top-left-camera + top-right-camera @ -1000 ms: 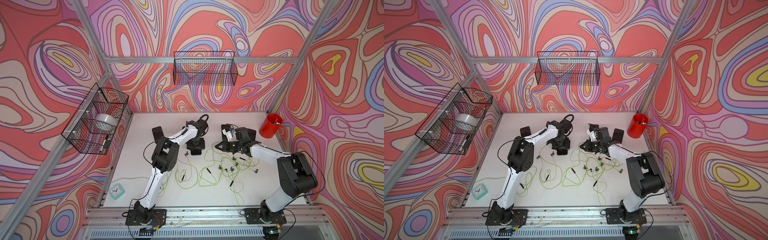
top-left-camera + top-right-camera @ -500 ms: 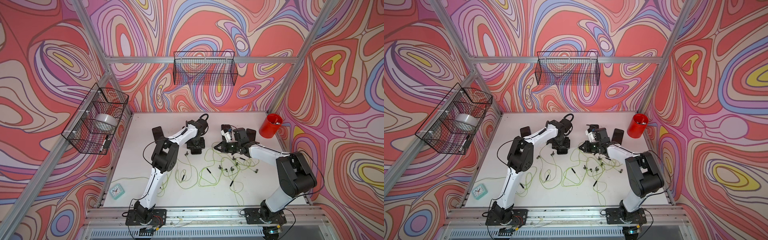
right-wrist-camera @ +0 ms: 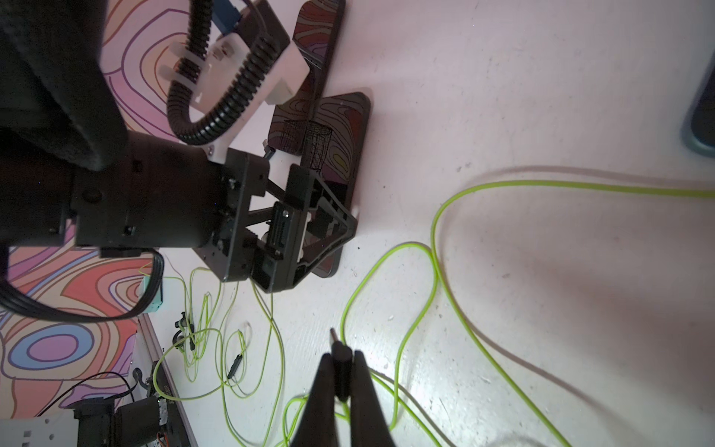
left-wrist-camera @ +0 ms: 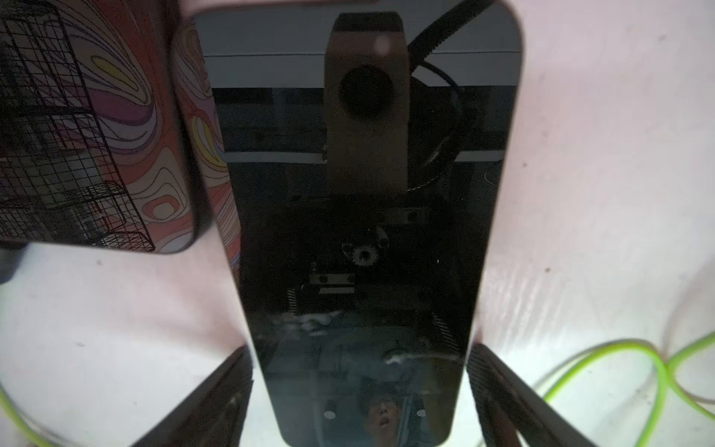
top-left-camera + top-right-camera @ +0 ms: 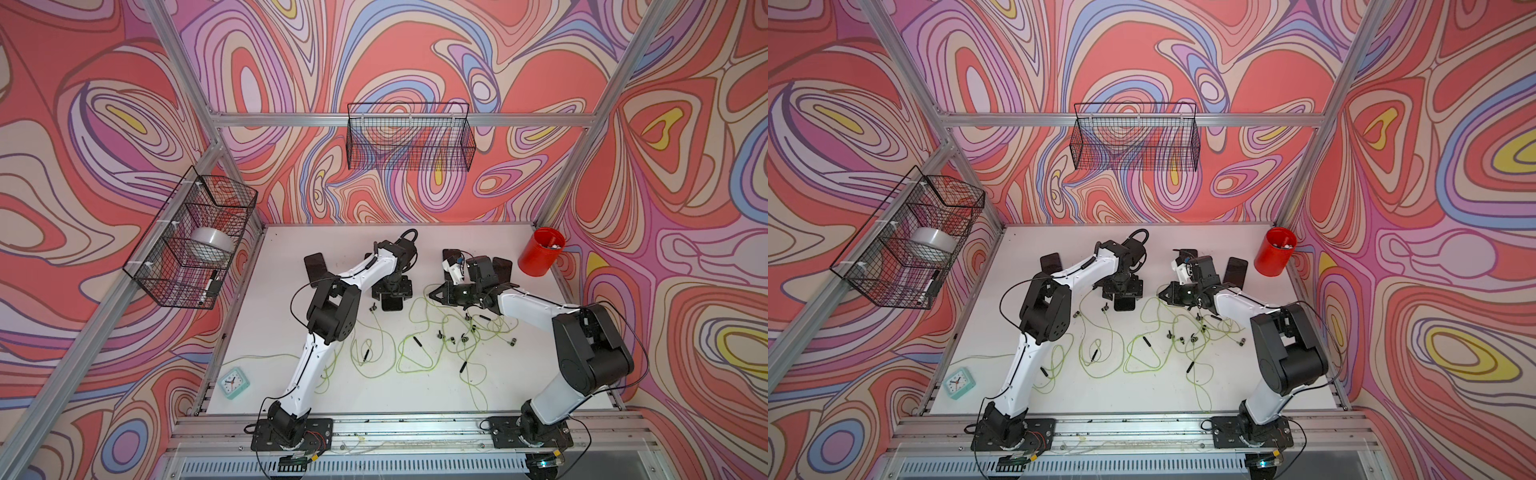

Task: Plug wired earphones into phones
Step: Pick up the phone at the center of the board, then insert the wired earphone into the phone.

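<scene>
Since a second ago the right gripper [image 3: 340,358] has barely moved, and the left gripper [image 4: 359,348] has widened slightly.

Right gripper: closed tight on a small dark plug [image 3: 341,365]. The plug's metal tip projects beyond the fingertips and points towards the near end of the phone [image 4: 360,232]. A yellow-green cable [image 3: 434,240] runs out behind the fingers and loops over the table.

Left gripper: lowered over the phone, one finger along each long edge at its near end. The fingers sit just beside the edges. The wrist view shows that they stand just clear of the phone.

Phone: flat on the table, screen up, in the rear half near the middle in both top views. A second phone [image 4: 96,154] lies just beside it.

The remaining earphones [image 5: 417,341] lie tangled across the table's middle, well apart from the red cup [image 5: 540,257] at the rear right corner
</scene>
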